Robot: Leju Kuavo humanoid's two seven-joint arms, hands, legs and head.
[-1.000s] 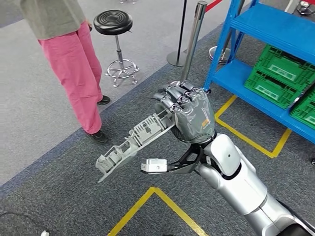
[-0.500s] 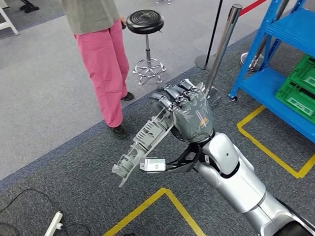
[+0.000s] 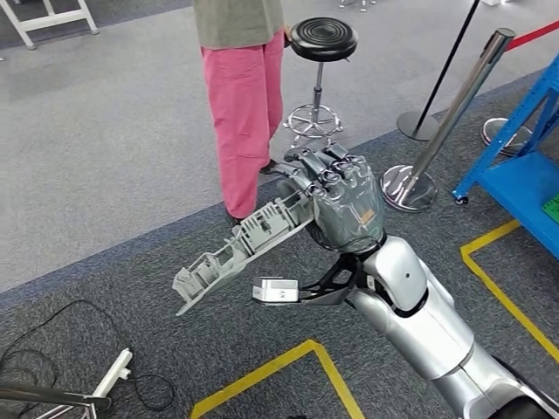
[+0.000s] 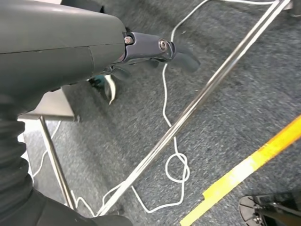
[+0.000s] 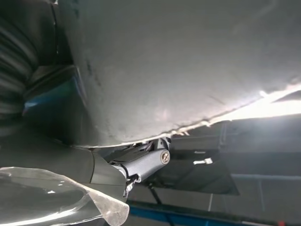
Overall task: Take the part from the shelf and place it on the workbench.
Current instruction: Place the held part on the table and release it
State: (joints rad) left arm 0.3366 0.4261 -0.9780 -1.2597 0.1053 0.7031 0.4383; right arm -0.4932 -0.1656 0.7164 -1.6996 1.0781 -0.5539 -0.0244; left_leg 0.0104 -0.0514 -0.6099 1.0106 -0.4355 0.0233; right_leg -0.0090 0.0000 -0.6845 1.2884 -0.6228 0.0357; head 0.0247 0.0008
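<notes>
1. The fingers [image 3: 315, 171] of the right hand [image 3: 340, 202] curl tightly over one end of the grey part [image 3: 240, 247], holding it in the air above the carpeted floor [image 3: 99, 175].
2. The part, a long ribbed plastic moulding, slants down and to the left from the hand, its free end hanging well clear of the floor.
3. The silver right arm [image 3: 422, 319] reaches in from the near right, a small white camera box [image 3: 275, 291] bracketed just under the wrist.
4. In the left wrist view, the left hand [image 4: 71, 42] hangs over the carpet with nothing seen in it; how far its fingers are spread cannot be told. A white cable [image 4: 174, 141] and a chrome rail [image 4: 199, 101] lie below it.
5. A person in pink trousers [image 3: 244, 96] stands on the far side, beside a black stool [image 3: 323, 44].
6. A leaning chrome post [image 3: 455, 109] stands to the right; the blue shelf [image 3: 527, 175] is at the far right edge.
7. Yellow tape lines [image 3: 277, 367] mark the near floor.
</notes>
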